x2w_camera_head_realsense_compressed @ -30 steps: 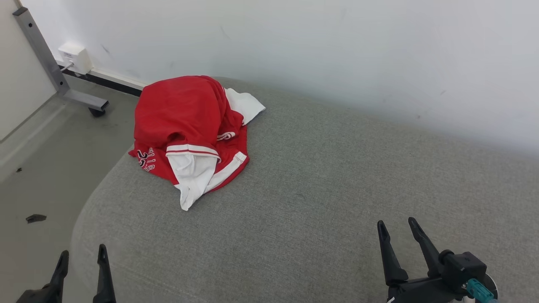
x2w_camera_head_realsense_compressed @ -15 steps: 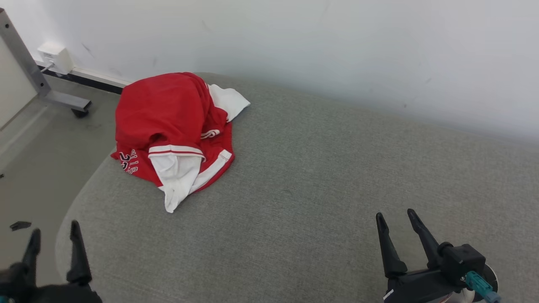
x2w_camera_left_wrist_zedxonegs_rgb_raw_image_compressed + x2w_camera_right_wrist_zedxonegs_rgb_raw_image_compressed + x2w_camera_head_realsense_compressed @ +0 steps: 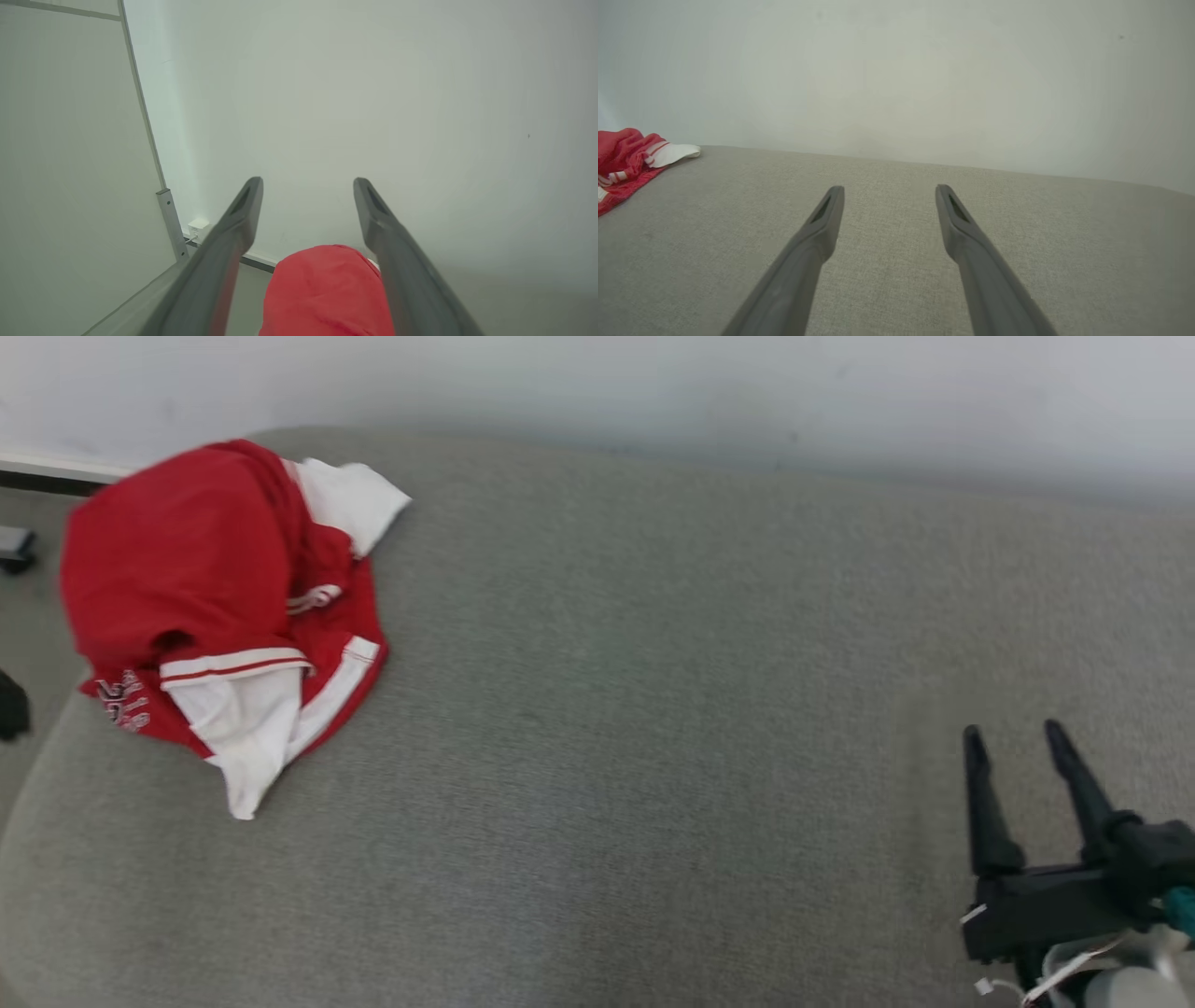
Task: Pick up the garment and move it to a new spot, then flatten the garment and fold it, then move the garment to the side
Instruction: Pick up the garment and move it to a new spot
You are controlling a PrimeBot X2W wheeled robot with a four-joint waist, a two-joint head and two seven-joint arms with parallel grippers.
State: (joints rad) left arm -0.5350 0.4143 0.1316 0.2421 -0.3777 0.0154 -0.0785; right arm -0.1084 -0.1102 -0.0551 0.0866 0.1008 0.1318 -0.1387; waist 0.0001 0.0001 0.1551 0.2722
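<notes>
Grey woven fabric cushion (image 3: 653, 756) carries the crumpled red-and-white jersey garment (image 3: 187, 551), heaped at its far left corner. The right gripper (image 3: 1014, 730) hovers over the near right area, fingers apart, empty. The left gripper (image 3: 307, 182) aims above the garment, fingers apart, empty. Since the earlier frame the head camera has swung right; the garment is unmoved.

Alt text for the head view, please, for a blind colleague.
A crumpled red and white garment lies at the far left of a grey cushioned surface. The right gripper, open and empty, shows at lower right.
</notes>
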